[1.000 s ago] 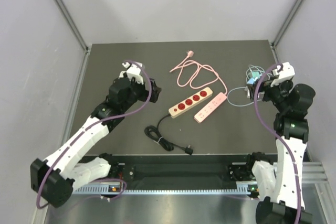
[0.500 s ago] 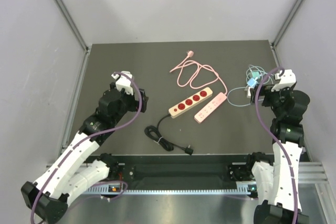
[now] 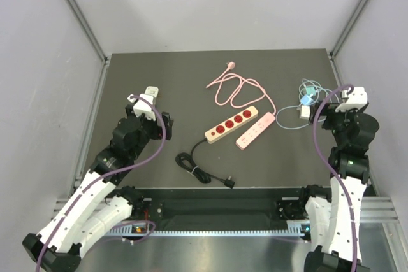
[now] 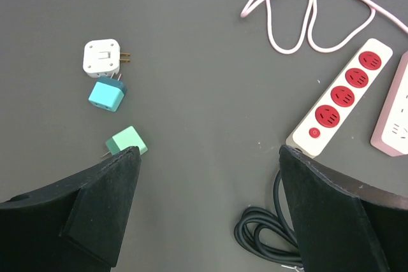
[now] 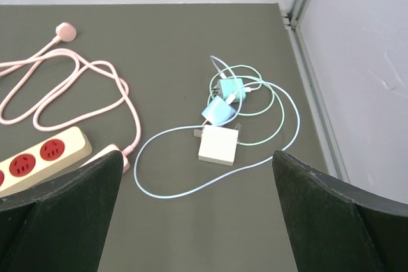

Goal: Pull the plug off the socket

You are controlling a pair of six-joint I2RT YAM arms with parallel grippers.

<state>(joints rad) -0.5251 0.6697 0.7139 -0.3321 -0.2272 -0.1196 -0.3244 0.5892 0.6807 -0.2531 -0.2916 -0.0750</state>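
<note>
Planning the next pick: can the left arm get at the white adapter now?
Probably yes: the white adapter lies uncovered ahead of the open left gripper, though a teal adapter crowds it.

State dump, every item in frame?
left gripper: open, empty
right gripper: open, empty
beige power strip: four sockets empty
pink power strip: nothing plugged in
black plug: unplugged, on table
pink plug: unplugged, on table
white adapter: loose, prongs bare
teal adapter: loose
green adapter: loose
white charger: loose among cables

No text, brand, number or sign can be read; the red-socket power strip (image 4: 341, 103), pink strip (image 3: 255, 131) and white adapter (image 4: 102, 57) show no legible marking
</note>
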